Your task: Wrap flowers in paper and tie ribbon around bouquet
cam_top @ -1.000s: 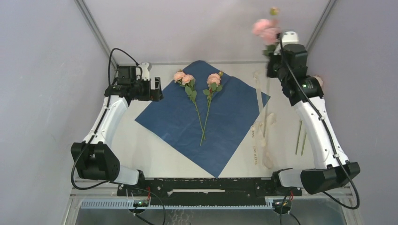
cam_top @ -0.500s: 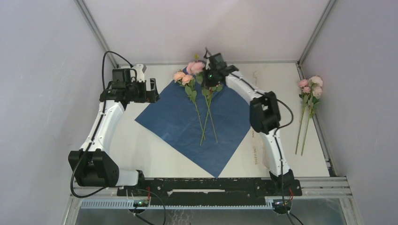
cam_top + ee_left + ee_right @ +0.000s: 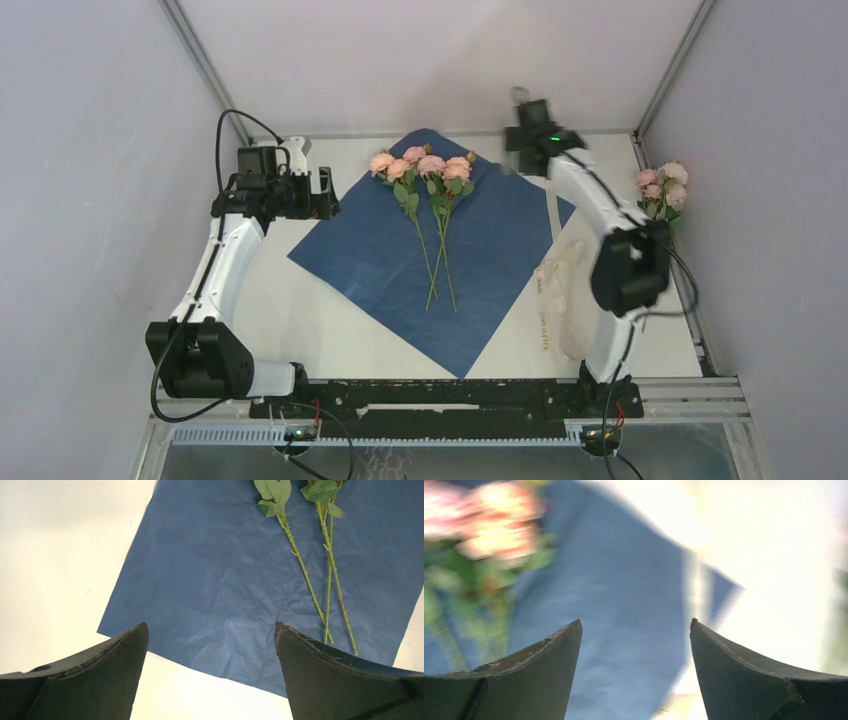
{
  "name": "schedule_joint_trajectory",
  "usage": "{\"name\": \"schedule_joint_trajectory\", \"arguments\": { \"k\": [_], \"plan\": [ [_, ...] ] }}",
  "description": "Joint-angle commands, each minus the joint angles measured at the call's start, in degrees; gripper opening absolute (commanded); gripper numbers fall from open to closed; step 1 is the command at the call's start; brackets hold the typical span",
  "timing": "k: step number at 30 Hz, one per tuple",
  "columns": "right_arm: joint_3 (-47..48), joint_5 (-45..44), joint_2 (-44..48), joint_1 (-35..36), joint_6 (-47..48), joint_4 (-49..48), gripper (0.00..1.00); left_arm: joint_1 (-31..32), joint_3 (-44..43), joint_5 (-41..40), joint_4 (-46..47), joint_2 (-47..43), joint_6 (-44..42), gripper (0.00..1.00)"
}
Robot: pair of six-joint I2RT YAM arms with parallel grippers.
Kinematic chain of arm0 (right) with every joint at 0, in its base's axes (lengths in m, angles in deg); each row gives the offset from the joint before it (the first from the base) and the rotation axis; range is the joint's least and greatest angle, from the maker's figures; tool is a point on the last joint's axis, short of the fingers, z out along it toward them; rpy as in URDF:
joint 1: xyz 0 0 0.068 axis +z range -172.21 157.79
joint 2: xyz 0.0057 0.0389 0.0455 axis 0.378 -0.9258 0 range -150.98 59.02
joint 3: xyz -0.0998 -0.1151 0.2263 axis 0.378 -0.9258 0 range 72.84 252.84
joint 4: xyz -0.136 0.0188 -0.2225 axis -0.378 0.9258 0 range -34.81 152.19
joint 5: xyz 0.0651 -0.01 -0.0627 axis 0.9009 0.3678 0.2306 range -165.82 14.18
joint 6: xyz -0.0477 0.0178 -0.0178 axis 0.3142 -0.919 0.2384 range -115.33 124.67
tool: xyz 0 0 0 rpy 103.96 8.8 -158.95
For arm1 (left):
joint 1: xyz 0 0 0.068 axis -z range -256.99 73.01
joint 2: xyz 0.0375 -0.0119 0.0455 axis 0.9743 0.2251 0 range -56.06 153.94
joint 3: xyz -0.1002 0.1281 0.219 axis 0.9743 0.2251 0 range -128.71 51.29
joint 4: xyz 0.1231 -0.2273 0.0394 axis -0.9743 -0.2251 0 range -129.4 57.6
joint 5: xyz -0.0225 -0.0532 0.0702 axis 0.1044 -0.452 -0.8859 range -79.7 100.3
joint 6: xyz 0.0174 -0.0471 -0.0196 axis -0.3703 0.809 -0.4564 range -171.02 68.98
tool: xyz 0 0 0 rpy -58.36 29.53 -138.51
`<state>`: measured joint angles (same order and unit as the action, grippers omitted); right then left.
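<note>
1. Flowers: a third stem now lies beside two others on the dark-blue paper, blooms toward its far corner.
2. Right end effector, clamped a second ago, stands wide open and empty off the paper's far-right edge.
3. Left end effector gapes empty; wrapping not yet begun.

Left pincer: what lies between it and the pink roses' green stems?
First white tabletop, then bare dark navy paper sheet; the left wrist view shows it.

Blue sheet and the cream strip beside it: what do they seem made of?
The blue sheet looks like thin matte paper: fine crinkles, no sheen. The cream strip is probably fabric or paper ribbon: flat, limp, printed lettering; too small to tell which.
</note>
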<state>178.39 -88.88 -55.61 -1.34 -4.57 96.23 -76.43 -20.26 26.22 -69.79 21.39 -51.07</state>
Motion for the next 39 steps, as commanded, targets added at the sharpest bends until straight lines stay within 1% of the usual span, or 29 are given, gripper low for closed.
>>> {"name": "schedule_joint_trajectory", "arguments": {
  "k": [1,4,5,7,10,12,18,22,24,29,34,36,37,39],
  "plan": [
    [-14.41,-18.94,12.47,-14.76,-0.5,1.05,0.84,-0.38,1.09,2.14,1.97,-1.16,-1.09,1.0],
    [-22.1,-21.02,14.85,-24.24,-1.66,0.63,0.76,-0.38,1.02,2.44,1.92,-0.99,-0.99,1.0],
    [-23.78,-21.13,14.66,-26.44,-1.26,-0.21,0.75,-0.38,1.06,2.56,1.86,-0.79,-1.03,1.0],
    [-25.01,-22.71,12.75,-30.05,-0.72,-0.7,0.75,-0.38,1.06,2.82,1.79,-0.45,-0.99,1.0],
    [-24.82,-24.98,9.35,-33.5,-0.41,-1.72,0.78,-0.38,0.84,3.18,1.86,-0.21,-0.74,1.0],
    [-24.79,-23.61,7.7,-35.24,-0.52,-2.89,0.77,-0.38,0.8,3.32,1.83,-0.23,-0.73,1.0],
    [-24.12,-15.39,4.05,-38.95,-1.46,-5.42,0.7,-0.38,0.8,2.42,1.63,0.32,-0.89,1.0],
    [-23.06,-13.07,1.33,-40.98,-1.15,-5.97,0.54,-0.38,0.8,2.02,1.59,0.44,-1.07,1.0],
    [-22.06,-10.27,-0.37,-41.89,-1.18,-5.55,0.49,-0.38,0.8,1.92,1.59,0.42,-1.24,1.0],
    [-20.7,-3.95,-3.69,-42.31,-2.05,-5.35,0.49,-0.38,0.54,1.23,1.57,0.6,-1.35,1.0],
    [-17.38,-0.79,-6.12,-42.86,-1.29,-3.03,0.5,-0.38,0.83,1.1,1.48,0.34,-1.52,1.0],
    [-16.38,2.42,-6.98,-43.3,-0.74,-1.87,0.5,-0.38,0.82,0.94,1.51,0.34,-1.68,1.0],
    [-15.9,4.97,-7.39,-43.55,-0.33,-1.19,0.49,-0.38,0.88,0.82,1.52,0.35,-1.75,1.0],
    [-15.48,8.38,-7.75,-43.62,0.56,-0.25,0.42,-0.38,0.88,0.75,1.61,0.29,-1.77,1.0]
  ]
}}
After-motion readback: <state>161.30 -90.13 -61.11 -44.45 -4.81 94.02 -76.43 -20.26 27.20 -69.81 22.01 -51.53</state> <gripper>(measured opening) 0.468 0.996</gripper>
